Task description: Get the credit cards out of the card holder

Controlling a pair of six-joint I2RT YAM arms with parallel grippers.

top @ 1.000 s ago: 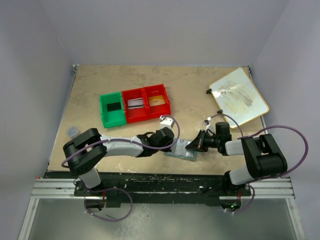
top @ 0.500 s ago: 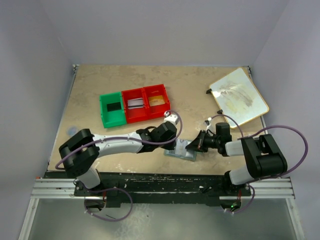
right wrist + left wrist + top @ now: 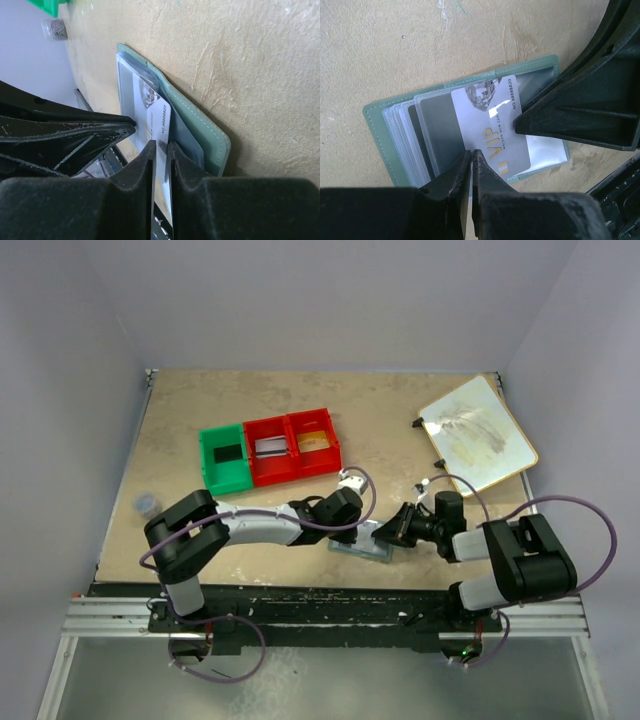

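Observation:
The card holder (image 3: 362, 540) lies open near the table's front edge, grey-green (image 3: 375, 135) with clear sleeves inside. A silver VIP credit card (image 3: 490, 120) sticks partly out of a sleeve, over a darker grey card. My left gripper (image 3: 471, 152) is shut, its tips down on the holder at this card's near edge. From the other side my right gripper (image 3: 161, 145) stands open by a narrow gap, with the card's edge (image 3: 161, 120) running between its fingers. In the left wrist view one right finger (image 3: 570, 110) rests at the card's side. Seen from above, the two grippers (image 3: 358, 524) (image 3: 388, 533) meet over the holder.
A green bin (image 3: 224, 460) and two red bins (image 3: 267, 450) (image 3: 314, 440) sit behind the holder, each with a card inside. A cream board (image 3: 478, 435) lies at the back right. A small grey object (image 3: 146, 502) sits at the left edge.
My left gripper moved right, rose briefly, then came down onto the holder beside the card. The right gripper slid slightly right and stayed on the card's edge.

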